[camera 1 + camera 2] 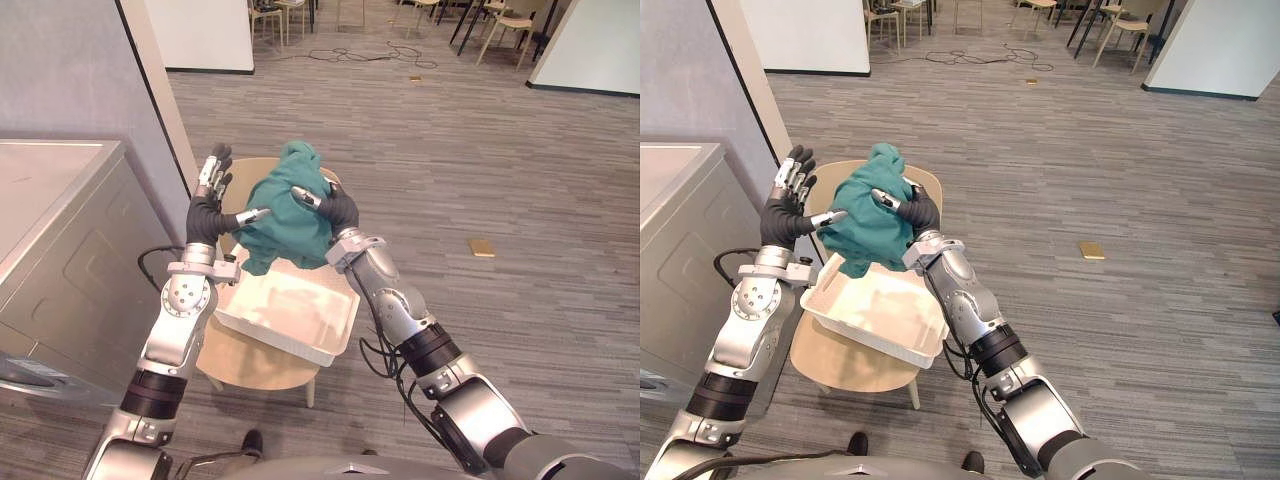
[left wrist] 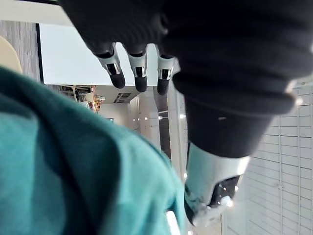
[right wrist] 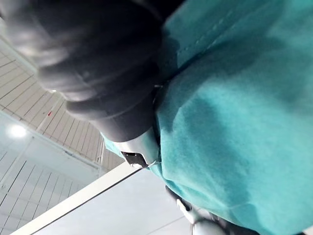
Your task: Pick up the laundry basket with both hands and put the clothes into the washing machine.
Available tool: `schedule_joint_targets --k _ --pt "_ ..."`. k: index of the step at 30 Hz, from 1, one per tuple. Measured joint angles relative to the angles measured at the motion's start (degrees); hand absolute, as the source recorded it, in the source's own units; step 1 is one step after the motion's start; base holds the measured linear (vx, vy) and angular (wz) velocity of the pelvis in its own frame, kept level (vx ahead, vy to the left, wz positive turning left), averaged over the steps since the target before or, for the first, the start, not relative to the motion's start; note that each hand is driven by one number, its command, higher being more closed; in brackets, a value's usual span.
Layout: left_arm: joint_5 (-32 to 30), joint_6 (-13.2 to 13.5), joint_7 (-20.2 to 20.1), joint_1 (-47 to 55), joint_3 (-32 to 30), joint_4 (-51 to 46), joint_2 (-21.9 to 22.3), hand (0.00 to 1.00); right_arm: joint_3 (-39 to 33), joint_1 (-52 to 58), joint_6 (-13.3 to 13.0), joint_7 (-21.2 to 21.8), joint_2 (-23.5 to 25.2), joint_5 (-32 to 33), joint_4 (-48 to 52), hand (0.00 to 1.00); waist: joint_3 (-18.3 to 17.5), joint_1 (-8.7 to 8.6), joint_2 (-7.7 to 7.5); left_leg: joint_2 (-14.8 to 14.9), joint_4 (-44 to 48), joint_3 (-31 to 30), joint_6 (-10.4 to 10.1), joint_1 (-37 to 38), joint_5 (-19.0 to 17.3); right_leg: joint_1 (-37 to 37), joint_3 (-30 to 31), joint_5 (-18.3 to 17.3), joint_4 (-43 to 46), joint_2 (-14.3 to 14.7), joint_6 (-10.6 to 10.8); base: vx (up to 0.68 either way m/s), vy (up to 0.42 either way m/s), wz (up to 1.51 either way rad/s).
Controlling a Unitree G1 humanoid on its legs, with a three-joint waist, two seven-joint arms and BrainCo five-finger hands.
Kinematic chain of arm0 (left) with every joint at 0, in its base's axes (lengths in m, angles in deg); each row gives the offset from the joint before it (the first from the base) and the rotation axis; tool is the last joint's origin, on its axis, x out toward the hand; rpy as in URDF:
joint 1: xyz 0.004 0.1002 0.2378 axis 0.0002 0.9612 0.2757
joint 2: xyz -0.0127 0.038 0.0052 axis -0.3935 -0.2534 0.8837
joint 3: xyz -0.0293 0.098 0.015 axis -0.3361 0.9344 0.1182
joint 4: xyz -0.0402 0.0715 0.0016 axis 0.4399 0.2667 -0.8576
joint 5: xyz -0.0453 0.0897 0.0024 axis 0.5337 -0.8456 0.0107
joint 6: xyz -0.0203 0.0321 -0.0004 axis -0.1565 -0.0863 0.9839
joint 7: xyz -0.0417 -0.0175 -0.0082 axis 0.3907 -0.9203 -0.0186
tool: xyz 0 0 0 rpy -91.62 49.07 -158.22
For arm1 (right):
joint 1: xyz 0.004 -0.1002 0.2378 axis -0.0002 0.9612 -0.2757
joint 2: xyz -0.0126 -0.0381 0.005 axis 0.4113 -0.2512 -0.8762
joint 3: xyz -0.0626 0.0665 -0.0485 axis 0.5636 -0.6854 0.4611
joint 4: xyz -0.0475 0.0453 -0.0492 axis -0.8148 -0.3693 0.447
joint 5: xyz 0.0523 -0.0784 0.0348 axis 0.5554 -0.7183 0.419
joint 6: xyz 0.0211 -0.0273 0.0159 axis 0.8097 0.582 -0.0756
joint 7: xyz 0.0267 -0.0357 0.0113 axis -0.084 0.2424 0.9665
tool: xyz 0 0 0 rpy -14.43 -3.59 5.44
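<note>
Left eye view: we hold the green cloth (image 1: 290,215) up between both hands, above the basket (image 1: 335,342) on the wooden chair (image 1: 250,365). Our left hand (image 1: 205,215) is spread, thumb touching the cloth. The right hand (image 1: 342,210) clamps it. Swinging towards the washing machine (image 1: 60,260) at 9 o'clock, so loose a hold could drop the cloth.

The left eye and right eye views sit high on the head, facing forward and steeply down from moderate range. Both cover the same ground: the wooden chair (image 1: 250,365), the white basket (image 1: 335,345), the teal garment (image 1: 290,215), the left hand (image 1: 205,215), the right hand (image 1: 342,210), the washing machine (image 1: 60,260) at the left edge and the grey floor (image 1: 480,160). The right eye's viewpoint is offset slightly rightward. Each wrist view looks along its own hand at very close range, angled up past the garment toward the ceiling (image 3: 29,161).
</note>
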Motion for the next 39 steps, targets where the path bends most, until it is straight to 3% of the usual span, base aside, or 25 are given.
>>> schedule_joint_targets --k 7,17,25,39 --pt "3.2 -1.6 -2.0 -7.9 6.9 9.1 -4.0 0.0 2.1 0.9 0.7 1.2 -3.0 0.1 1.0 1.0 -1.3 -0.5 -1.47 1.1 0.0 1.0 -0.1 -0.8 0.0 -0.9 1.7 0.1 -0.1 0.7 -0.5 -0.03 -0.005 -0.08" --pt "2.4 -3.8 -4.3 -12.9 11.4 15.0 -5.4 0.0 2.7 2.0 0.8 0.6 -4.5 1.2 1.1 1.0 -1.3 -0.85 -1.52 1.6 0.0 1.4 -0.3 -0.7 0.1 -1.0 2.1 0.7 -0.2 1.4 -0.4 0.01 -0.001 -0.02" --pt "-6.3 -5.1 -5.7 -14.7 13.6 23.3 -3.5 0.0 2.9 2.0 1.0 -0.7 -4.8 1.2 1.1 1.0 -1.3 -0.83 -1.56 1.6 0.0 1.5 -0.3 -0.7 0.1 -1.0 2.1 0.7 -0.2 1.6 -0.4 0.0 0.0 0.0" --pt "-25.2 -8.0 -5.9 -15.1 14.8 37.6 5.0 0.0 3.0 1.9 1.0 -2.6 -3.9 1.2 1.1 1.0 -1.2 -0.89 -1.72 2.5 0.0 2.3 -0.9 -1.1 0.1 -2.0 2.7 0.7 -0.2 2.4 -0.8 0.0 0.004 -0.03"
